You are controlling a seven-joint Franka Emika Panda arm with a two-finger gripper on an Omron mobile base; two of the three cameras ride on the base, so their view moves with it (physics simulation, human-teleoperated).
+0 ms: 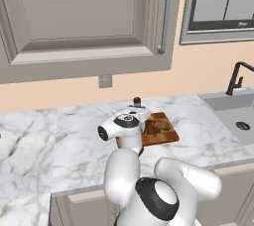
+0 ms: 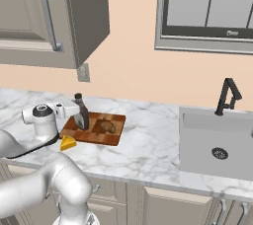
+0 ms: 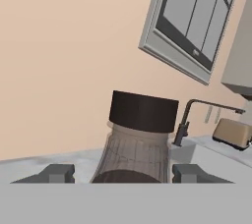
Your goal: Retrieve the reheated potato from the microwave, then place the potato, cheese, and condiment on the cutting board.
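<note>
Left base view:
— Is the potato [image 1: 159,125] on the cutting board [image 1: 169,134]?
— Yes.

Right base view:
— And the cheese [image 2: 68,143]?
— Not yet; it sits beside the board.

Hand view:
— What does the gripper [image 3: 132,174] hold?
— It squeezes the condiment [image 3: 140,142], likely over the board.

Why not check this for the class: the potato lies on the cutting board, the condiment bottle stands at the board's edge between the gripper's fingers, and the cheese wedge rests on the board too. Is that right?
Not quite. In the right base view the cheese wedge lies on the marble counter just off the cutting board, not on it. The rest holds: the potato lies on the board, and the condiment bottle stands at its edge between the fingers of the gripper.
</note>
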